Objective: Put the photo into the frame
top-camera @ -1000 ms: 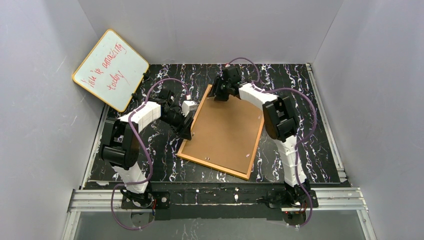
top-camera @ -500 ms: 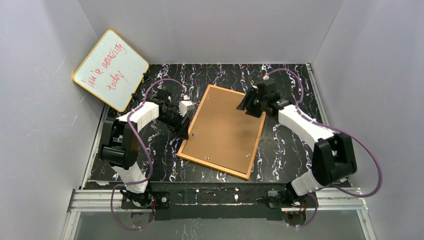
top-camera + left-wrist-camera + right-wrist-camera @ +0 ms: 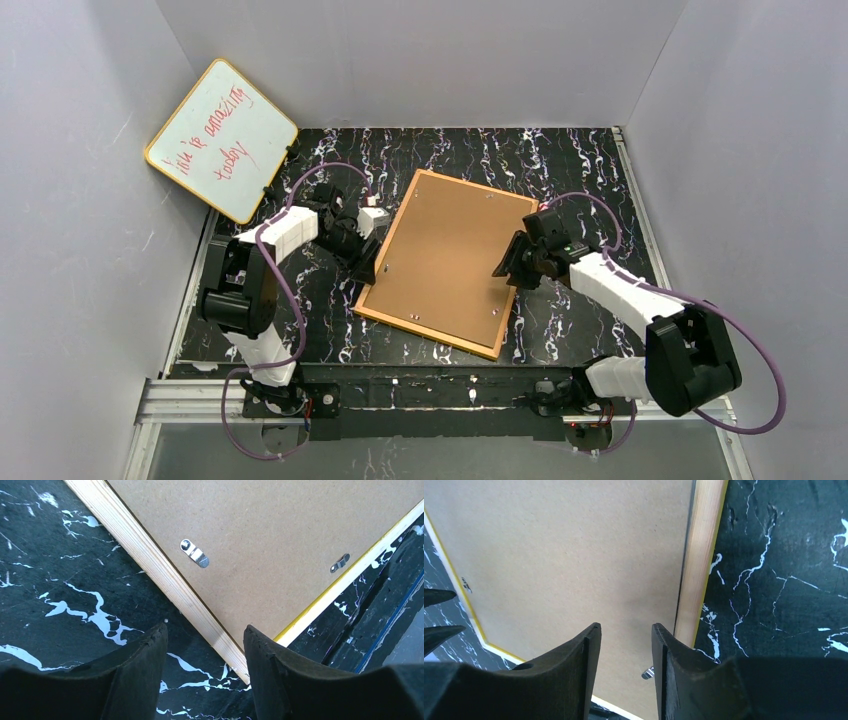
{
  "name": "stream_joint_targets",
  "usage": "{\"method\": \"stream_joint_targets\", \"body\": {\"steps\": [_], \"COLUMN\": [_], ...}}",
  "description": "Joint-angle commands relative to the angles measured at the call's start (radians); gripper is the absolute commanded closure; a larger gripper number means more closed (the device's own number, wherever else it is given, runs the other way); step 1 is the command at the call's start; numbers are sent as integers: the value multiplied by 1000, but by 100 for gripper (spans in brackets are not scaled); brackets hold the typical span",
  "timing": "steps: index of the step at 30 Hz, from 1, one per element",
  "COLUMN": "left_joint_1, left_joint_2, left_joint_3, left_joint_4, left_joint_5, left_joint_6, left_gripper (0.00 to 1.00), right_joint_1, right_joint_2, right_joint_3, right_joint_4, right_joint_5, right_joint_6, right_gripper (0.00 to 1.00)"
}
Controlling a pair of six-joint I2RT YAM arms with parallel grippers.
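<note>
The left gripper (image 3: 206, 630) stands about half open. Its fingers (image 3: 135, 670) straddle the pale wooden rail of the frame (image 3: 425, 333) near a corner, with a gap on either side and nothing clamped. That stance suits steadying or nudging the rail rather than lifting it. A metal turn clip (image 3: 195, 553) sits just inside the rail, toward 12 o'clock from the fingertips.

The right gripper (image 3: 624, 627) is also parted and holds nothing. It hangs over the brown backing board (image 3: 450, 250) just inside the opposite rail, and a small metal tab shows between its fingers toward 6 o'clock. My judgement is that it is lined up to work that tab.

From above, the frame lies face down on the black marbled table (image 3: 600, 170), orange-brown back up. The left gripper is at its 9 o'clock edge and the right gripper at its 3 o'clock edge, so the two arms flank it. With the board seated in the back, the clips are reachable from above.

The photo is not in view. It may lie under the board, but I cannot tell. A whiteboard (image 3: 222, 140) leans against the wall, toward 10 o'clock from the frame and well apart.
</note>
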Motion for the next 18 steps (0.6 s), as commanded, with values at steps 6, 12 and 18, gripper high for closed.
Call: {"method": "stream_joint_targets", "body": {"steps": [6,12,18], "left_joint_1": [2,3,3], "left_joint_2": [-4,1,5], "left_joint_3": [-18,-36,-48], "left_joint_4": [-52,-52,-47], "left_joint_5": [21,25,30], "left_joint_6": [35,47,52], "left_gripper": [48,50,53], "right_joint_1": [7,10,16], "right_joint_2": [-8,45,65], "right_joint_3": [-46,-58,-41], "right_joint_4": [27,59,65], "right_joint_5": [4,5,6], "right_joint_6": [12,13,14], "right_gripper": [54,55,56]}}
